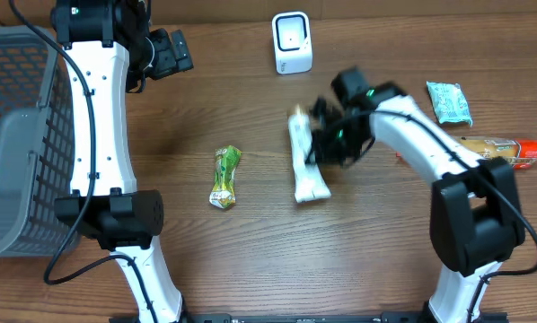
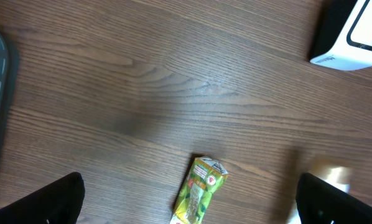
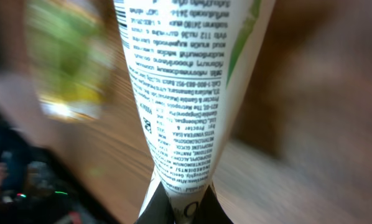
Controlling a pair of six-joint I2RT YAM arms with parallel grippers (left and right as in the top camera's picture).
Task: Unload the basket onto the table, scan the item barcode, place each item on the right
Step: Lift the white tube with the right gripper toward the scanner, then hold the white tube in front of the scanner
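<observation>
Right gripper [image 1: 319,144] is clamped tight on the tube [image 1: 306,166], pinching it around its middle. In the wrist view the fingers [image 3: 173,208] meet around the narrow part, with the tube's printed side facing the camera. That arm comes in from its base at 4 o'clock, elbow bent, reaching toward the middle of the table [image 1: 250,260]. The tube sits just off centre on the 3 o'clock side, lying roughly 12-to-6. Can't tell if it's actually off the wood or not.

Left gripper [image 1: 168,52] is parked up at 11 o'clock with its fingers [image 2: 49,202] spread wide and nothing between them. That arm stretches straight up from its base at 7 o'clock.

Table is dark wood grain. The scanner [image 1: 292,42] stands at 12 o'clock, well apart from the tube. A green packet [image 1: 224,177] lies at 8 o'clock near centre, a grey basket [image 1: 17,135] fills the 9 o'clock edge, a teal packet [image 1: 449,101] is at 2 and an orange one [image 1: 506,150] at 3.
</observation>
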